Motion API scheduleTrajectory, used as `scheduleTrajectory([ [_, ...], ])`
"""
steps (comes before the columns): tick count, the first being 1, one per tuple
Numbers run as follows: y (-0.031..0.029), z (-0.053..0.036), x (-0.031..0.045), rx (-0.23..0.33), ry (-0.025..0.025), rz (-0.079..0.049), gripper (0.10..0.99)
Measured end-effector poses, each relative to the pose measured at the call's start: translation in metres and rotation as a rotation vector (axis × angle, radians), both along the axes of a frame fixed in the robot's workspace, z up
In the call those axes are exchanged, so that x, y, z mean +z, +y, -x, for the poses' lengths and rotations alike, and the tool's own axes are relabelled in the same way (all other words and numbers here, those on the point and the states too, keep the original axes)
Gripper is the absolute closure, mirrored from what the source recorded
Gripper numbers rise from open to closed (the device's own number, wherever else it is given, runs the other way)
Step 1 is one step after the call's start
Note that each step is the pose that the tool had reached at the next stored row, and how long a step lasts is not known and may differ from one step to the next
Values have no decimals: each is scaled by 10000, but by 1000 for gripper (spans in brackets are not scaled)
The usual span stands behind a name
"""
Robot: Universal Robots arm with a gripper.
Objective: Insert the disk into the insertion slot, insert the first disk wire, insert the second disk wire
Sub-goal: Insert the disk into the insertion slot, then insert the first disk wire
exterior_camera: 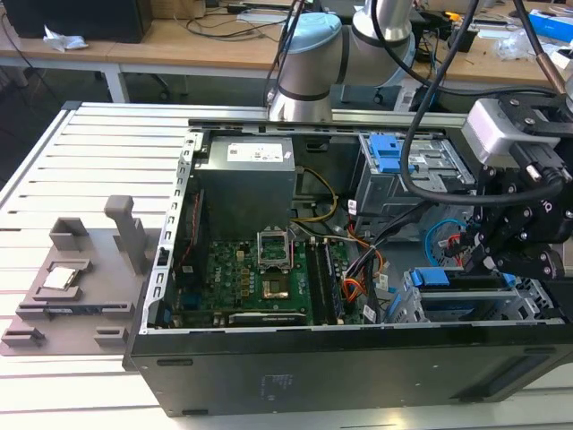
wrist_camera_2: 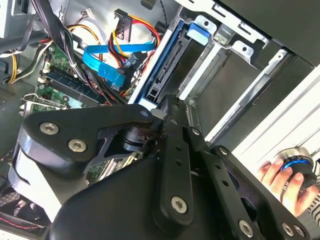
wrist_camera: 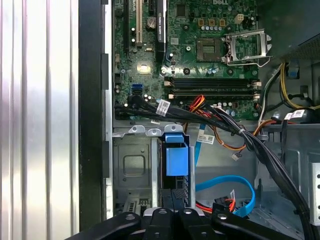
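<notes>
Open computer case lies on its side. Taking the exterior view as a dial over the case, the motherboard sits near centre and the insertion slot at about 4 o'clock. The disk stands on edge in that cage, blue carrier end uppermost, sunk most of the way in. Judged: seating step near done, not confirmed home. The gripper hangs over the cage, and the disk lies just beside it at roughly 8 o'clock in the exterior view. In the second wrist view the fingers are drawn together with no gap showing, tips at the near end of the disk. Touching or just apart, cannot tell; nothing seen clamped between them. To do this well, judged: push straight along the bay, bear on the carrier frame and not the connector edge, go slow, stop once the carrier meets the cage lip, keep the linkage off the cables. Blue flat cable and red-yellow power lead lie loose near the disk, and their plug ends appear free.
</notes>
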State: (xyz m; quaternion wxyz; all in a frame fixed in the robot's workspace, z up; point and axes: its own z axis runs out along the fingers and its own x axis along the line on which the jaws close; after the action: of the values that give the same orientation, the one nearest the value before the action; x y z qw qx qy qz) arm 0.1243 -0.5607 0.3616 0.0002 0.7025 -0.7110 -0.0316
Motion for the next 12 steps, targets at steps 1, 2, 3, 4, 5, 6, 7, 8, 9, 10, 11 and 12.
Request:
scheduleTrajectory([
  [1,0,0,0,0,1,0,980],
  [2,-1,0,0,0,0,0,980],
  [3,-1,0,0,0,1,0,980],
  [4,-1,0,0,0,0,0,980],
  [5,-1,0,0,0,1,0,980],
  [6,-1,0,0,0,0,0,980],
  [7,-2,0,0,0,0,1,980],
  [8,-2,0,0,0,1,0,980],
  [9,-2,0,0,0,0,0,980],
  [10,-2,0,0,0,0,0,980],
  [11,-3,0,0,1,0,0,980],
  [12,-3,0,0,0,0,0,980],
])
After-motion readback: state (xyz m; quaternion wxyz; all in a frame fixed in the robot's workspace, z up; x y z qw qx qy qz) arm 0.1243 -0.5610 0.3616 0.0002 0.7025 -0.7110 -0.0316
